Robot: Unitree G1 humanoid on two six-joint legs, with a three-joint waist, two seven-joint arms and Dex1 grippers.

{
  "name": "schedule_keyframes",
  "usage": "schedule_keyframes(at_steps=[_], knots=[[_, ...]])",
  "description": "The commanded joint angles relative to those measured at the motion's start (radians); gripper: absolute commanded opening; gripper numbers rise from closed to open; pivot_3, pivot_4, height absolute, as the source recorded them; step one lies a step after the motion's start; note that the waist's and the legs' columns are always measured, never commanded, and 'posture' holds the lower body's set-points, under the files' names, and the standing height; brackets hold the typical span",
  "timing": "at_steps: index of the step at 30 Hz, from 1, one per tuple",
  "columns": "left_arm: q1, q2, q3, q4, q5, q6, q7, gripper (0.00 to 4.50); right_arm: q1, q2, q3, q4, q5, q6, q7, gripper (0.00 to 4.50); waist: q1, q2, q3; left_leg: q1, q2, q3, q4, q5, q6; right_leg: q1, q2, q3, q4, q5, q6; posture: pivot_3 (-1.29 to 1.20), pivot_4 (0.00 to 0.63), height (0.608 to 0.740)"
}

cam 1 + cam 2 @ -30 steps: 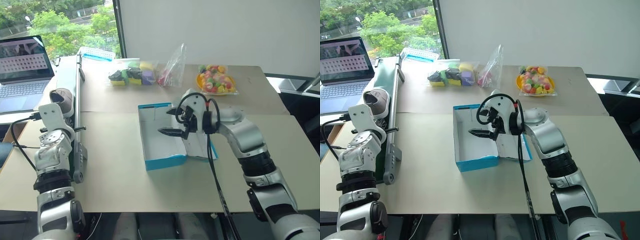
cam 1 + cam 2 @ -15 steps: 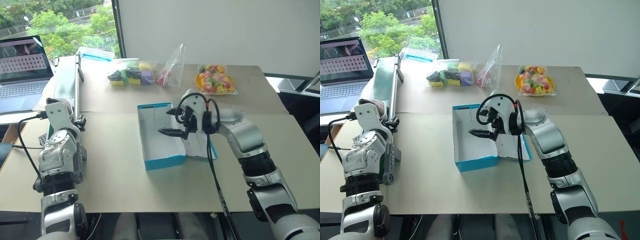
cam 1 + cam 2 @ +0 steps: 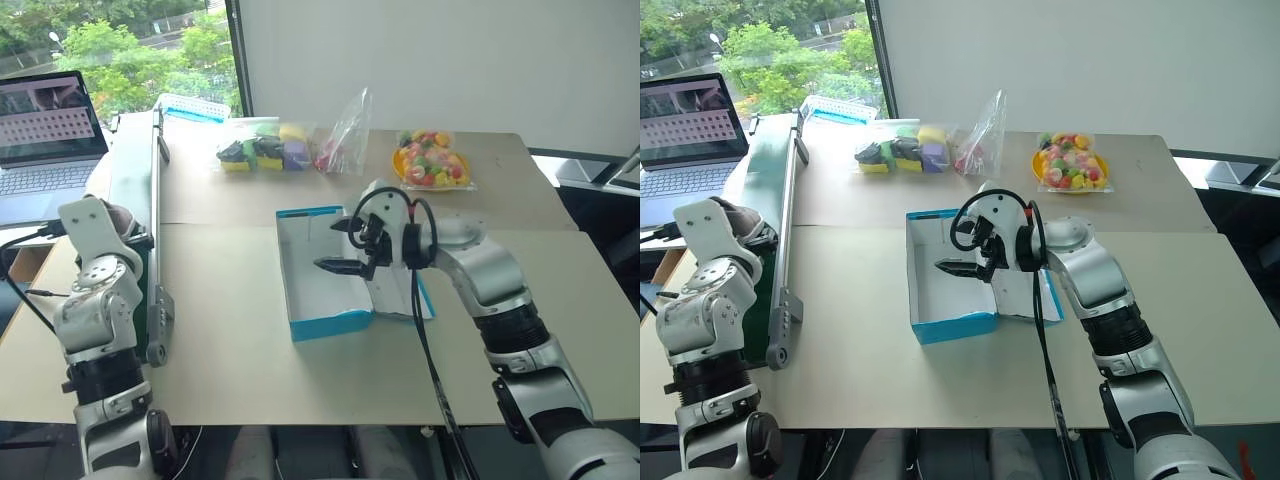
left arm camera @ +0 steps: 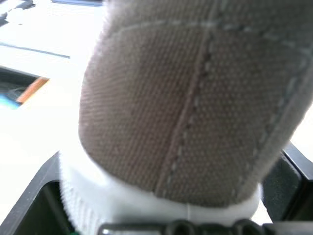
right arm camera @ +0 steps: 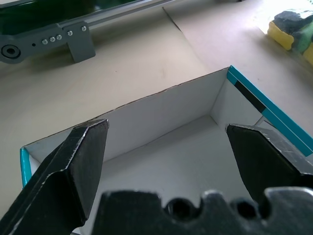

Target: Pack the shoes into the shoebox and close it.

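Note:
A grey-beige shoe (image 3: 738,209) with a white sole lies on the green conveyor belt (image 3: 764,170) at the left. In the left wrist view its heel (image 4: 186,98) sits close up between the two fingers of my left gripper (image 4: 171,156), which is open. The blue shoebox (image 3: 327,326) stands open in the middle of the table, white and empty inside. Its lid (image 3: 398,296) lies flat to the right. My right gripper (image 3: 336,265) hovers open over the box's inside (image 5: 195,147), holding nothing.
A laptop (image 3: 45,130) stands at the far left beyond the conveyor's rail (image 3: 787,240). At the back of the table lie a clear bag of coloured blocks (image 3: 270,148) and a bagged yellow plate of sweets (image 3: 430,160). A white tray (image 3: 195,106) sits behind the belt.
My left gripper stayed at the shoe's heel, rose a little and opened. The shoe stays on the belt. My right arm and the box have not moved.

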Motion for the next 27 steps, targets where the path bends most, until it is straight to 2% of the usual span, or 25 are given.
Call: schedule_keyframes(at_steps=[1, 5, 8, 12, 16, 18, 19, 27], knots=[[0.02, -0.017, 0.041, -0.12, 0.024, 0.052, 0.047, 4.44, -0.017, 0.009, -0.001, -0.011, 0.008, -0.028, 0.002, 4.5, 0.0, 0.0, 0.0, 0.0, 0.0, -0.001, 0.0, 0.0, 0.0, 0.0, 0.0, 0.0, 0.0, 0.0, 0.0, 0.0, 0.15, 0.74], [0.035, -0.03, 0.036, -0.148, 0.03, 0.066, 0.044, 4.44, -0.021, 0.016, 0.003, 0.004, 0.003, -0.037, 0.005, 4.5, 0.0, 0.0, 0.0, 0.0, 0.0, -0.001, 0.0, 0.0, 0.0, 0.001, 0.0, -0.001, -0.001, 0.0, 0.0, 0.0, 0.15, 0.74], [0.036, -0.044, 0.027, -0.174, 0.029, 0.066, 0.039, 3.78, -0.025, 0.017, 0.007, 0.014, -0.002, -0.046, 0.007, 4.5, 0.002, 0.0, 0.0, 0.0, -0.001, -0.001, 0.0, 0.0, 0.0, 0.001, 0.0, -0.001, -0.001, 0.0, 0.0, 0.0, 0.15, 0.74], [0.018, -0.081, 0.056, -0.174, 0.008, 0.074, 0.039, 2.19, -0.029, 0.013, 0.008, 0.022, -0.003, -0.053, 0.005, 4.5, 0.003, 0.0, 0.0, 0.0, -0.001, -0.002, 0.0, 0.0, 0.0, 0.001, 0.0, -0.001, -0.001, 0.0, 0.0, 0.0, 0.15, 0.74], [-0.013, -0.12, 0.095, -0.164, -0.01, 0.08, 0.052, 0.86, -0.029, 0.005, 0.005, 0.021, -0.003, -0.051, 0.002, 4.5, 0.007, 0.0, 0.0, 0.0, -0.001, -0.003, 0.0, 0.0, -0.001, 0.002, -0.001, -0.002, -0.001, 0.0, 0.0, 0.0, 0.15, 0.74], [-0.022, -0.111, 0.089, -0.139, -0.011, 0.067, 0.031, 0.18, -0.028, 0.002, 0.004, 0.019, -0.005, -0.05, -0.001, 4.5, 0.009, 0.0, 0.0, 0.0, -0.002, -0.004, 0.0, 0.001, -0.001, 0.002, -0.001, -0.003, -0.001, 0.0, 0.0, 0.0, 0.15, 0.74], [-0.027, -0.108, 0.085, -0.13, -0.01, 0.057, 0.026, 0.07, -0.028, 0.001, 0.003, 0.019, -0.005, -0.049, -0.001, 4.5, 0.009, 0.0, 0.0, 0.0, -0.002, -0.005, 0.0, 0.001, -0.001, 0.003, -0.001, -0.003, -0.001, 0.0, 0.0, 0.0, 0.15, 0.74], [-0.066, -0.085, 0.049, -0.108, -0.004, -0.025, -0.016, 0.07, -0.027, -0.003, -0.001, 0.013, -0.001, -0.043, -0.003, 4.5, 0.01, 0.0, 0.0, 0.0, -0.002, -0.005, 0.0, 0.001, -0.001, 0.003, -0.001, -0.004, -0.002, 0.0, 0.0, 0.0, 0.15, 0.74]])
